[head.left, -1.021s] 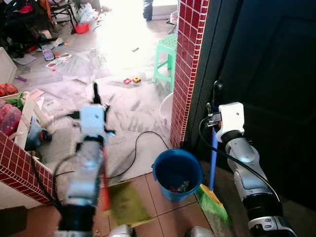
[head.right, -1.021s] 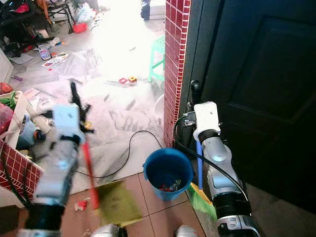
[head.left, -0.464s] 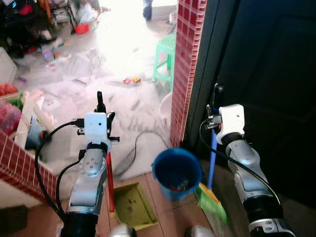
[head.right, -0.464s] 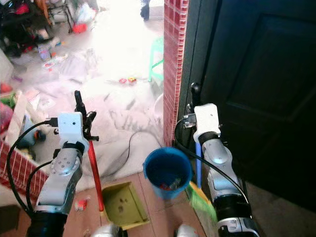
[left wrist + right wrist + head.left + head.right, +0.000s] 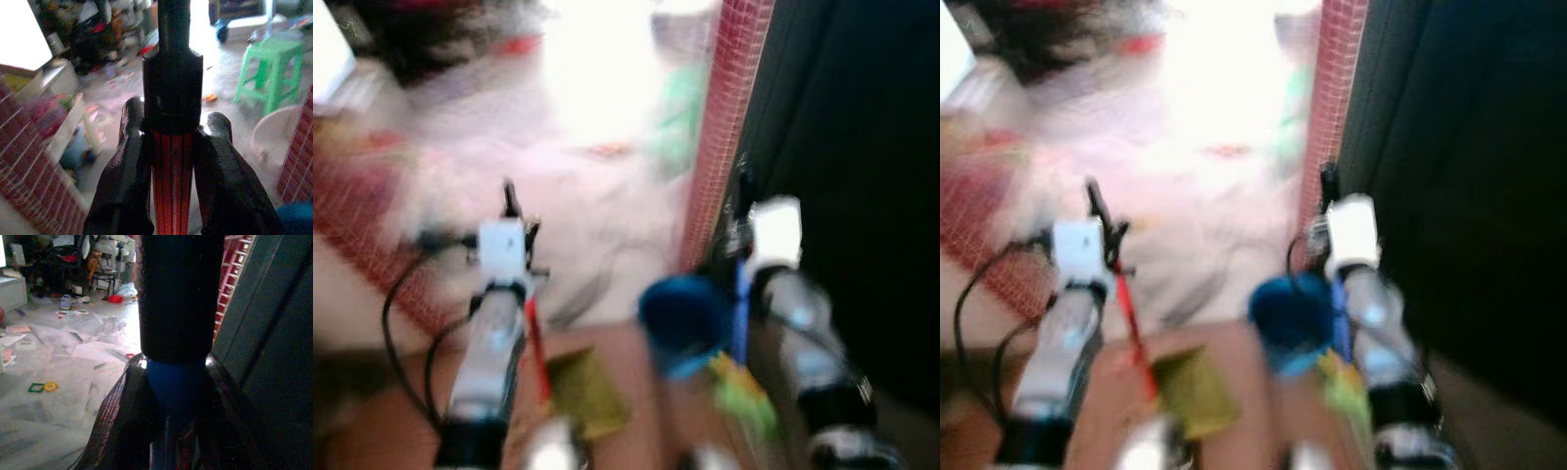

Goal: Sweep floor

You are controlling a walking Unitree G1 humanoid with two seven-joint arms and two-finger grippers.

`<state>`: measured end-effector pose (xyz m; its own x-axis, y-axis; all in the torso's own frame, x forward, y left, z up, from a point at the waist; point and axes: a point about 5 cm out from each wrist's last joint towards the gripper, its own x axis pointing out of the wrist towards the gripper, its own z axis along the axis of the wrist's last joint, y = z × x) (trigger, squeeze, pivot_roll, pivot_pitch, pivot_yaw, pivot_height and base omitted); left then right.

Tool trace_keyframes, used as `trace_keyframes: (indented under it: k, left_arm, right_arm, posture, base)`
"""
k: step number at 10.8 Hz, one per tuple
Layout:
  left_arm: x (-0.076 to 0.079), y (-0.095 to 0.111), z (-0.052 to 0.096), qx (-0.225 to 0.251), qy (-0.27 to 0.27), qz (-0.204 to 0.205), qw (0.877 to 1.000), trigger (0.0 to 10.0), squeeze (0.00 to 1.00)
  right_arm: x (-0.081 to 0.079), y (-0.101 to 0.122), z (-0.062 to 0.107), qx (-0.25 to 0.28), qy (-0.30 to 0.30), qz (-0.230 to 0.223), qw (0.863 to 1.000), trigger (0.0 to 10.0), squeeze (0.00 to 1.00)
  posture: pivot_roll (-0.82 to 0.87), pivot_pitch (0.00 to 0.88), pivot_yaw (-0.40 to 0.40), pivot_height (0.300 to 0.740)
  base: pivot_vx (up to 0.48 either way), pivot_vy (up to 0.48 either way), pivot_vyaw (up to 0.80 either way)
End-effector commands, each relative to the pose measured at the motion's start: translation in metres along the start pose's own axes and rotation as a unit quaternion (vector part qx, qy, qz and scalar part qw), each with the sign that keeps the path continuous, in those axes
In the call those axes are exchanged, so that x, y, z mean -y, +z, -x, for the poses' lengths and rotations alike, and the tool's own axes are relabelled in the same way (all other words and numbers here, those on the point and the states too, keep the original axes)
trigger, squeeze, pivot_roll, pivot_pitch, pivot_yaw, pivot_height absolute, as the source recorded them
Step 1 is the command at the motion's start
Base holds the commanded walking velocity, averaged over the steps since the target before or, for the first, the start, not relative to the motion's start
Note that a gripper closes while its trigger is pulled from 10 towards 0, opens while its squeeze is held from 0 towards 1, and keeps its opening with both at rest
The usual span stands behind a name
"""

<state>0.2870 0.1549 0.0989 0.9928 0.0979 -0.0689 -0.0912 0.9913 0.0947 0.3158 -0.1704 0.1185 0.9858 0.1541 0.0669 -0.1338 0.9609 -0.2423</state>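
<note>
The eye views are blurred. My left gripper [image 5: 510, 201] is shut on the long red handle [image 5: 172, 186] of a dustpan, just under its black end cap. The handle slants down to the yellow-green pan [image 5: 582, 392] on the brown tiles in front of me. My right gripper [image 5: 741, 201] is shut on the blue broom handle [image 5: 173, 382] below its black grip, beside the dark door. The green bristles [image 5: 744, 397] rest on the floor to the right of a blue bucket [image 5: 680, 313], which stands between the two arms.
A red-tiled pillar [image 5: 724, 127] and a dark door [image 5: 862, 147] rise on the right. A low red brick wall [image 5: 372, 245] lies left. Beyond are a littered pale floor, a green stool [image 5: 266, 68], a white basin [image 5: 274, 137] and a black cable.
The whole picture has shifted and blurred, so the camera has moved. A second ago the left arm swung the dustpan to rest on the tiles. Both grips are unchanged.
</note>
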Motion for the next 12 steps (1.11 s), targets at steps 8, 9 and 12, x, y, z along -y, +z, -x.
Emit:
trace_keyframes:
  k: [8,9,12]
  left_arm:
    - [-0.0006,0.0221,-0.0103,0.047,0.009,-0.005,0.999,10.0,0.0]
    - [-0.0009,0.0234,-0.0117,0.049,0.01,-0.005,0.999,10.0,0.0]
    - [-0.0031,0.0232,-0.0121,0.049,0.015,-0.008,0.999,10.0,0.0]
  right_arm:
    - [-0.0002,0.0061,-0.0041,0.02,-0.009,-0.018,1.0,10.0,0.0]
    - [-0.0002,0.0065,-0.005,0.021,-0.009,-0.018,1.0,10.0,0.0]
    - [-0.0027,0.0052,-0.0054,0.018,-0.002,-0.018,1.0,10.0,0.0]
  posture:
    - [-0.08,0.0,0.062,0.74]
    - [-0.08,0.0,0.062,0.74]
    - [-0.07,0.0,0.061,0.74]
  base:
    - [-0.284,0.0,0.0]
    - [-0.259,0.0,0.0]
    - [-0.26,0.0,0.0]
